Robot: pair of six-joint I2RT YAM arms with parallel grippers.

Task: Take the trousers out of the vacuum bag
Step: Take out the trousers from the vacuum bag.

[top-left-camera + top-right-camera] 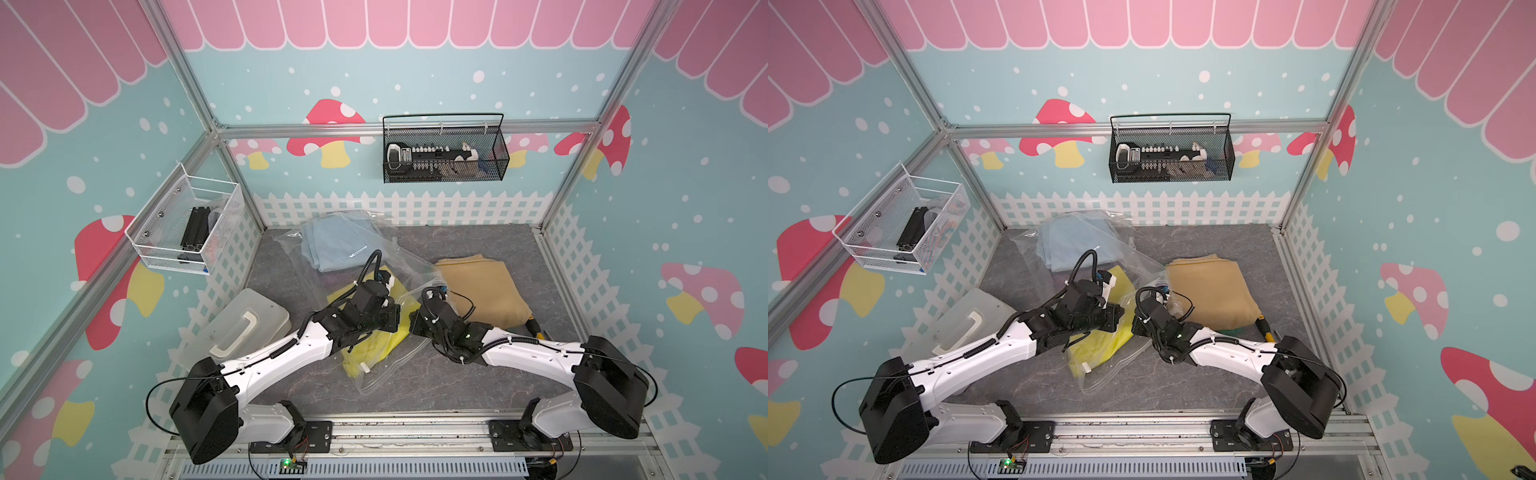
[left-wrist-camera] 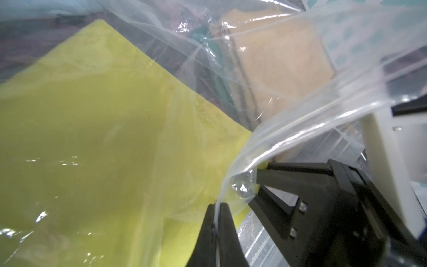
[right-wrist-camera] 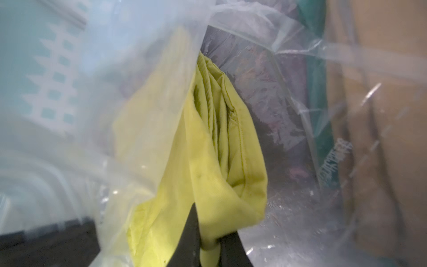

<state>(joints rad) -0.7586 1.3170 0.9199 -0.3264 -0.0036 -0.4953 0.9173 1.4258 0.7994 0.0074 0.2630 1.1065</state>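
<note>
The clear, crinkly vacuum bag (image 1: 399, 257) lies across the middle of the table in both top views, its zip edge and white slider clip (image 1: 365, 368) toward the front. Yellow trousers (image 1: 370, 345) and light blue trousers (image 1: 332, 243) lie inside it. Tan trousers (image 1: 482, 291) rest outside on the right, over a dark green sliver (image 1: 1235, 331). My left gripper (image 2: 217, 212) is shut on a fold of the bag's plastic edge (image 2: 288, 129), lifting it. My right gripper (image 3: 208, 245) reaches into the mouth and is shut on a bunched corner of the yellow trousers (image 3: 219, 161).
A translucent hard box with a white handle (image 1: 241, 324) sits at the front left. A white wire basket (image 1: 187, 224) hangs on the left wall and a black mesh basket (image 1: 444, 149) on the back wall. A yellow-handled tool (image 1: 536, 328) lies beside the tan trousers.
</note>
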